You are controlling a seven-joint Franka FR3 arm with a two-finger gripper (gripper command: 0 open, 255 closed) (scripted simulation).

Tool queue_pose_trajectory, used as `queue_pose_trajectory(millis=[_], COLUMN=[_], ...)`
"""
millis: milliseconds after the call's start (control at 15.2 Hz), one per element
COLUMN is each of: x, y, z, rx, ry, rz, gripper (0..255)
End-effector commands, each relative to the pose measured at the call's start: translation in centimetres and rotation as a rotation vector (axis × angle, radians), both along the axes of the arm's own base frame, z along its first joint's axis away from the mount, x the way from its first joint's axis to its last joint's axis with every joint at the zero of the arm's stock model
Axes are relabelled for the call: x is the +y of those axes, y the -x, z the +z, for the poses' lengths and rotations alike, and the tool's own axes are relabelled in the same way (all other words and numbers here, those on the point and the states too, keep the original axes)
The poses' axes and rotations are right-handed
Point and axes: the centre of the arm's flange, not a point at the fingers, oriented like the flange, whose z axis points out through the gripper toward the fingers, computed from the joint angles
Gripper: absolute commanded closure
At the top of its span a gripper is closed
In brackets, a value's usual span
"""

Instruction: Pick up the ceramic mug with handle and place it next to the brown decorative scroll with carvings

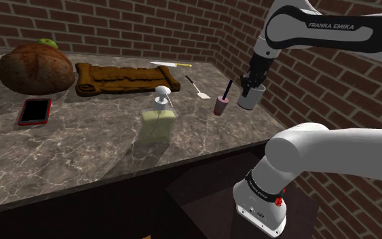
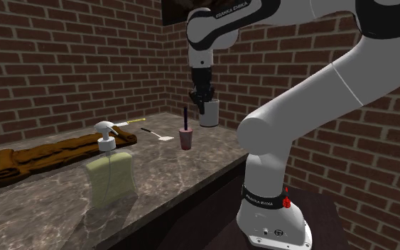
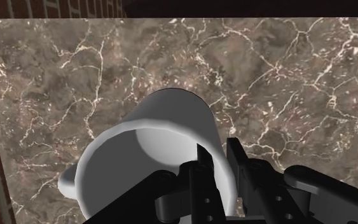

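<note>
Gripper [image 3: 219, 154] clamped on the rim of the mug [image 3: 171, 114], grasp made, but the mug's well apart from the scroll [image 1: 125, 78], so carry and placement remain

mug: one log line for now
gripper: shut on mug rim | scroll: across counter, apart from mug | placed: not yet

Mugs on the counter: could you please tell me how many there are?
1. The white mug is at the counter's right end in the shoulder view, beside a small pink bottle, its rim clasped by the gripper. Another could be hidden behind the brown loaf.
</note>
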Motion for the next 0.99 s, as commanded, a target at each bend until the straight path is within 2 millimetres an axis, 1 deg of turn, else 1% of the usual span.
queue_pose_trajectory(millis=[0,330,924], x=[0.0,0.0,9.4], y=[0.0,0.0,-7.2], z=[1.1,3.7,3.7], rx=[0.000,0.000,0.000], ry=[0.000,0.000,0.000], rz=[0.000,0.000,0.000], gripper=[255,255,255])
